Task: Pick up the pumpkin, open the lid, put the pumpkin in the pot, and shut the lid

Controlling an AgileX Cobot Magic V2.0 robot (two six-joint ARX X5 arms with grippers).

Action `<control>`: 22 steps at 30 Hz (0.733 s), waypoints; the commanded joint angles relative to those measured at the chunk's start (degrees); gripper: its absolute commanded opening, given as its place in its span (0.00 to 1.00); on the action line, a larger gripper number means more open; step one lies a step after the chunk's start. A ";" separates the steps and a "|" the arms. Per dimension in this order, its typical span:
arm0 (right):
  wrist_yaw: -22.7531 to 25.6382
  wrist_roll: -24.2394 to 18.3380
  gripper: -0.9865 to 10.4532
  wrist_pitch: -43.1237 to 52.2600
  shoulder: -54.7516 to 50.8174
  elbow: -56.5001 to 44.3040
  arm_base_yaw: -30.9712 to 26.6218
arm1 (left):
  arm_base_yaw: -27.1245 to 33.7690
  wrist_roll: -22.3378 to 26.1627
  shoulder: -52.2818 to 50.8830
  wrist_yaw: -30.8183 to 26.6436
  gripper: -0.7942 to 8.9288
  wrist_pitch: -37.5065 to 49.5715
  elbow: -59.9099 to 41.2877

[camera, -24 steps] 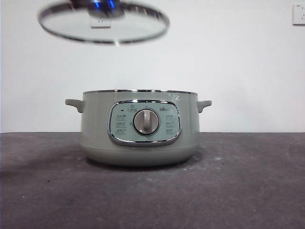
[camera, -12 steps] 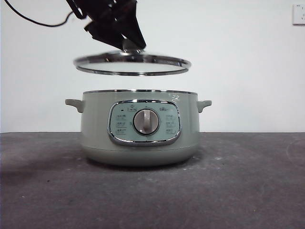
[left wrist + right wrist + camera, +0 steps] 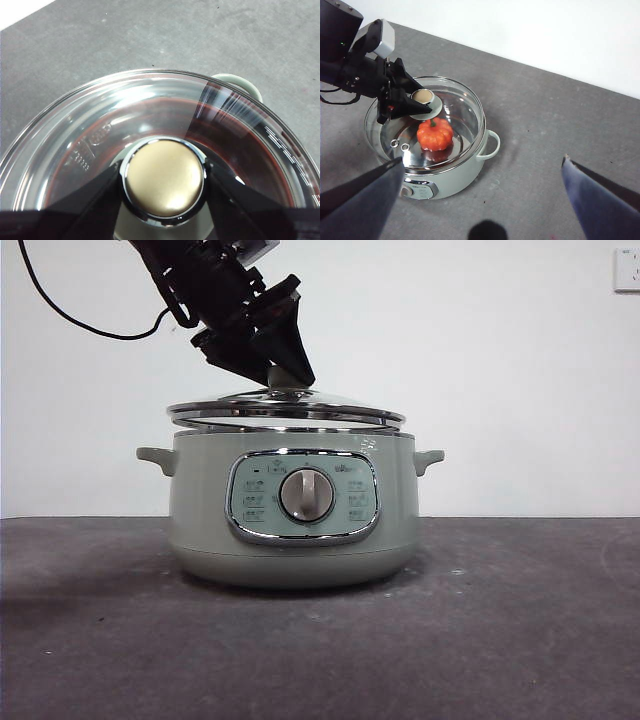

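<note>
The sage-green pot (image 3: 200,520) stands mid-table, dial facing the front camera. The glass lid (image 3: 287,410) hangs just above its rim, a little tilted and shifted left. My left gripper (image 3: 285,375) comes down from the upper left, shut on the lid's knob (image 3: 164,182), with a jaw on each side. The orange pumpkin (image 3: 435,134) sits inside the pot (image 3: 455,180), seen through the lid (image 3: 465,107) in the right wrist view; the front view hides it. My right gripper (image 3: 482,161) is open and empty, high above the table beside the pot.
The pot's side handles (image 3: 155,457) stick out left and right. A cable (image 3: 60,315) hangs from the left arm at the upper left. A wall socket (image 3: 626,270) is at the top right. Grey table (image 3: 500,640) surrounds the pot.
The lid has come down from high at the upper left, moved right over the pot, and now hangs just above its rim, still held by the left gripper.
</note>
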 commanded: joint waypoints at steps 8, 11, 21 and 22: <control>-0.09 0.24 0.66 0.33 -0.02 -0.04 0.07 | -1.01 0.57 1.25 0.39 0.07 2.80 1.09; -0.09 0.09 0.66 0.31 -0.02 -0.04 0.09 | -1.03 0.57 1.92 0.42 0.07 2.32 1.09; -0.09 -0.39 0.66 0.31 -0.02 -0.04 0.09 | -1.01 0.59 2.03 -0.33 0.07 -2.23 1.09; -0.11 -0.39 0.66 0.31 -0.02 -0.04 0.07 | -1.03 0.59 2.03 -0.26 0.07 -3.32 1.09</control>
